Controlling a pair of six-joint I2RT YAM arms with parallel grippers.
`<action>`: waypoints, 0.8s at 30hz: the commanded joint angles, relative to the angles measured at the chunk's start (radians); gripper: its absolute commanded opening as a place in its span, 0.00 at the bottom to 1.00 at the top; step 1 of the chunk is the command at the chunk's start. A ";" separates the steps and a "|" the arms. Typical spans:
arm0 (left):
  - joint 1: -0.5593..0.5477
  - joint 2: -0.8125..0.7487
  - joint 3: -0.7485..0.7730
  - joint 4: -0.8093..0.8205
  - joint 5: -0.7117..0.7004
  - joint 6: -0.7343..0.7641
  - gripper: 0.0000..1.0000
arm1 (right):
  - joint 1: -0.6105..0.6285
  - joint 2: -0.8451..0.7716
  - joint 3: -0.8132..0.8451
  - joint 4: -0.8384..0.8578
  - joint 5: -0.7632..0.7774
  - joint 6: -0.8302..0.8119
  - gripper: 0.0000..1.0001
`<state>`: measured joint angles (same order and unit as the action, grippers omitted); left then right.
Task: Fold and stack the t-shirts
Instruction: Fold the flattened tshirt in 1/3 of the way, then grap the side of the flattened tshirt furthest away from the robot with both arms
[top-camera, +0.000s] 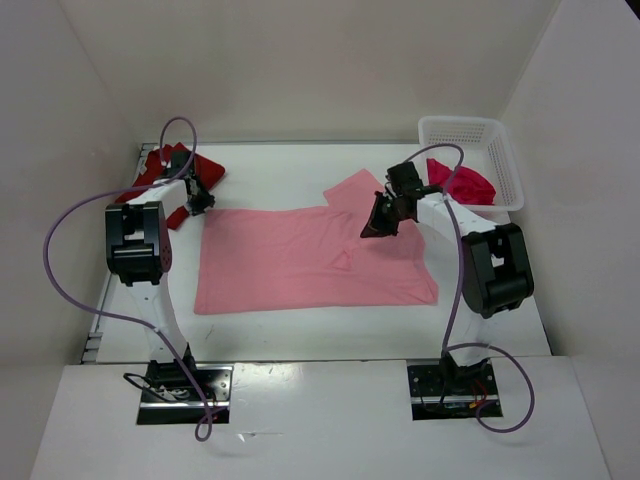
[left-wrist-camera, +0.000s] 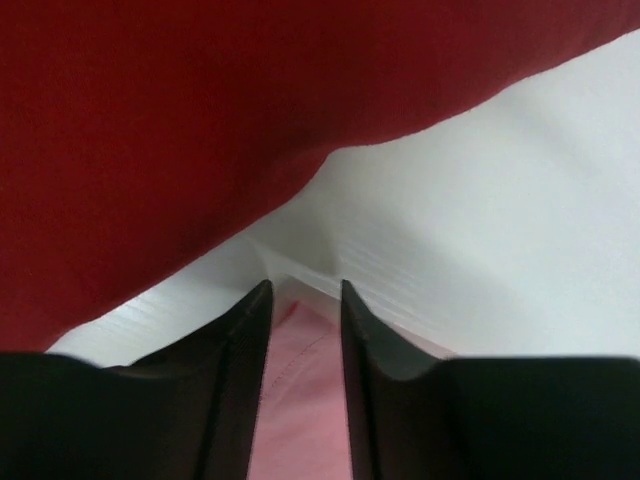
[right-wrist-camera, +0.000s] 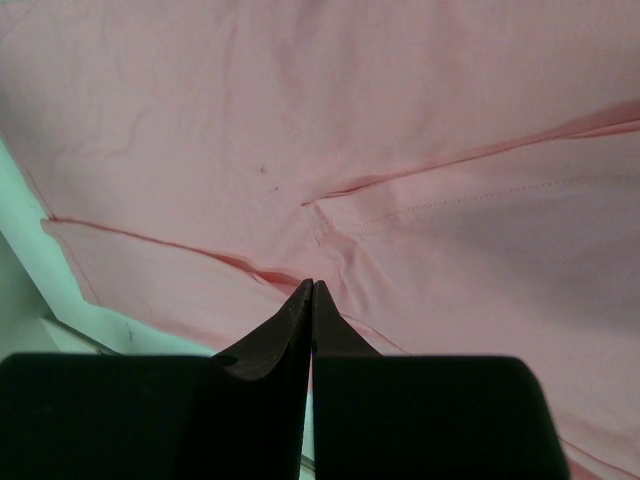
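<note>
Where white walls box the table, left jaws stand spread, right jaws pressed together.

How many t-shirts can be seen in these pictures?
3: the light pink shirt spread centrally, the dark red shirt bunched at far left, the crimson shirt in the white basket, which may hide more.

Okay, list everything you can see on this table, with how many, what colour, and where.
pink t-shirt: one, light pink, spread out mid-table.
dark red t-shirt: one, dark red, bunched at far left corner.
magenta t-shirt: one, crimson-magenta, crumpled in the basket.
basket: one, white mesh, far right corner.
table: one, white, under everything.
left arm: one, black and white, beside the dark red t-shirt; jaws parted.
right arm: one, black and white, over the pink t-shirt's far right; jaws closed.
</note>
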<state>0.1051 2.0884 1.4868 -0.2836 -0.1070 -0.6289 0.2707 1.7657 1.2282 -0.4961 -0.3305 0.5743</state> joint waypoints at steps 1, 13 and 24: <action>-0.001 0.012 0.026 0.004 -0.002 0.024 0.38 | 0.005 0.015 0.040 0.036 -0.010 -0.021 0.03; -0.001 -0.016 -0.002 0.014 0.010 0.015 0.09 | -0.005 0.195 0.335 0.027 0.105 -0.040 0.39; -0.001 -0.096 -0.069 0.044 0.047 -0.012 0.00 | -0.037 0.633 0.918 -0.047 0.358 -0.096 0.51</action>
<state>0.1051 2.0567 1.4353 -0.2787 -0.0795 -0.6342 0.2501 2.3238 2.0197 -0.5140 -0.0967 0.5140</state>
